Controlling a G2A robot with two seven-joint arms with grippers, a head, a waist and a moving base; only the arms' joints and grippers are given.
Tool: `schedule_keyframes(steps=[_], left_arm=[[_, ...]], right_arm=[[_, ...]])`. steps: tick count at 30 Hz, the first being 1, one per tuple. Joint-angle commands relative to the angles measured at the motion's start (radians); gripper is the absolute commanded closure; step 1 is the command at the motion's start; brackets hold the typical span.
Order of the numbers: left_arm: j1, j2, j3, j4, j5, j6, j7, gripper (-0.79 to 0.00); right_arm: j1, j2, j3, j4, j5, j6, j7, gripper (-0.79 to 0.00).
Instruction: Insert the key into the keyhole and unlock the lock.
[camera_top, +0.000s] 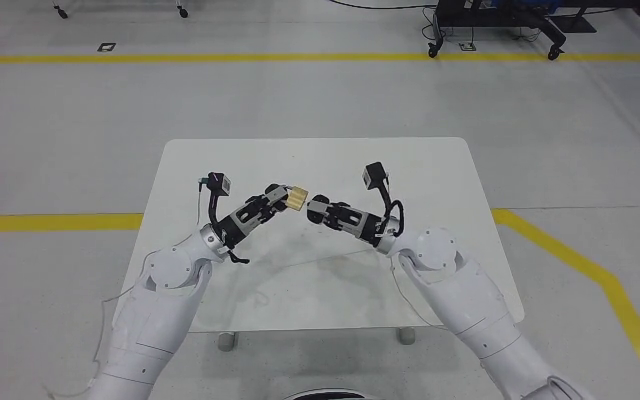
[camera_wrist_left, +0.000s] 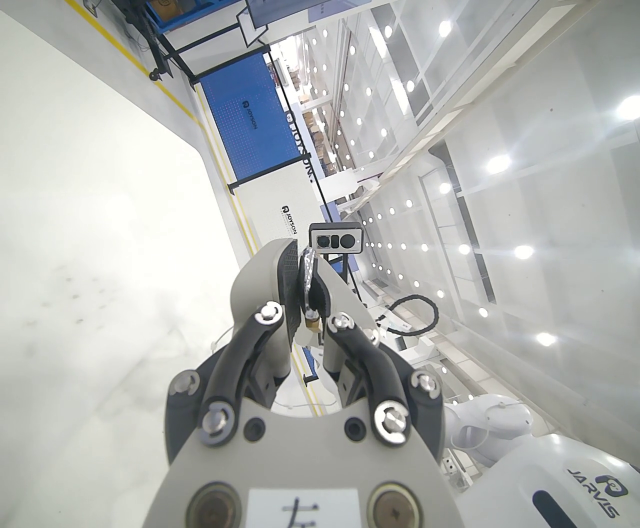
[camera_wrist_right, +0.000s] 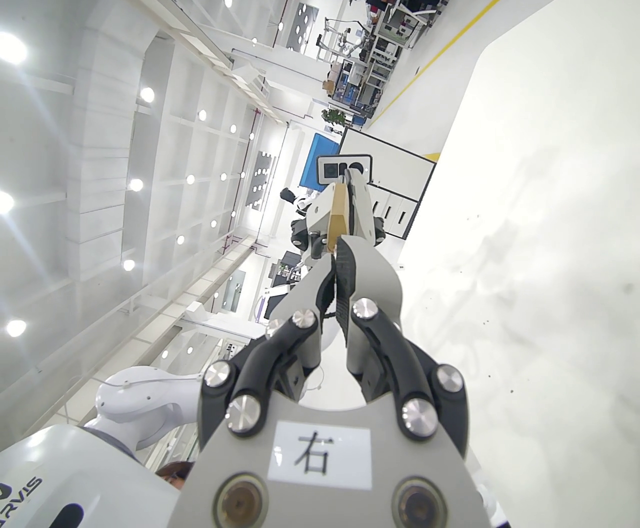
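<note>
Clamping one brass padlock (camera_top: 294, 197) over the middle of the white table (camera_top: 430, 170), the left gripper (camera_top: 283, 196) meets the right gripper (camera_top: 316, 207) tip to tip. The right wrist view gives the padlock edge-on between the left fingers; the left wrist view catches a brass sliver between its own pads. The right gripper's fingers are pressed together, probably on the key, hidden there. Two grippers, one padlock, one table.
</note>
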Motion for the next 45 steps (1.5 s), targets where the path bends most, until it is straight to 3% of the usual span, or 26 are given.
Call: schedule_keyframes(steps=[1,3,6,7,15,16,17,19,20,22,23,26,27,31,36,38,45], left_arm=[[0.000,0.000,0.000,-0.001,0.000,-0.001,-0.001,0.000],[-0.001,0.000,0.000,0.000,0.001,-0.001,-0.003,0.000],[-0.001,0.000,-0.001,0.000,0.005,0.000,-0.003,0.000],[-0.001,0.000,-0.002,0.000,0.005,-0.001,-0.002,0.000],[-0.003,0.001,-0.011,0.001,-0.004,0.000,0.000,0.000],[-0.003,0.001,-0.013,0.002,-0.008,-0.001,0.000,0.000],[-0.003,0.001,-0.016,0.003,-0.011,-0.001,0.001,0.000],[-0.003,0.001,-0.021,0.004,-0.015,0.000,0.002,0.000],[-0.002,0.001,-0.022,0.004,-0.017,0.001,0.003,0.000],[-0.002,0.001,-0.024,0.005,-0.019,0.008,0.007,0.000],[-0.002,0.001,-0.024,0.007,-0.018,0.013,0.010,0.000],[-0.006,0.000,-0.018,0.021,-0.028,0.086,0.023,0.000],[-0.014,0.000,-0.011,0.036,-0.038,0.158,0.019,0.000],[-0.083,-0.009,0.018,0.097,-0.183,0.501,-0.032,0.000],[-0.142,-0.023,0.025,0.170,-0.399,0.718,-0.072,0.000],[-0.168,-0.027,0.032,0.189,-0.431,0.761,-0.074,0.000],[-0.198,-0.030,0.044,0.229,-0.455,0.772,-0.117,0.000]], right_arm=[[0.004,-0.001,-0.002,0.004,0.004,0.000,0.002,0.000],[0.006,-0.002,-0.005,0.008,0.009,-0.001,0.005,0.000],[0.011,-0.003,-0.008,0.014,0.016,-0.004,0.010,-0.209],[0.012,-0.004,-0.008,0.016,0.018,-0.006,0.012,-0.243],[0.012,-0.004,0.001,0.021,0.042,-0.023,0.021,-0.339],[0.008,-0.003,0.005,0.020,0.052,-0.028,0.025,-0.382],[0.005,-0.002,0.012,0.019,0.061,-0.033,0.028,-0.659],[-0.004,0.001,0.028,0.015,0.075,-0.050,0.033,-0.776],[-0.009,0.002,0.035,0.014,0.079,-0.059,0.034,-0.785],[-0.019,0.005,0.049,0.011,0.089,-0.073,0.039,-0.785],[-0.024,0.006,0.056,0.009,0.094,-0.078,0.042,-0.730],[-0.037,0.009,0.076,0.000,0.137,-0.126,0.064,-0.105],[-0.040,0.010,0.083,0.000,0.146,-0.145,0.074,0.000],[-0.033,0.013,0.100,0.016,0.159,-0.222,0.111,0.000],[-0.006,0.011,0.085,0.054,0.130,-0.311,0.157,0.000],[0.010,0.008,0.068,0.073,0.078,-0.329,0.145,0.000],[0.079,-0.014,-0.014,0.143,-0.026,-0.380,0.078,0.000]])
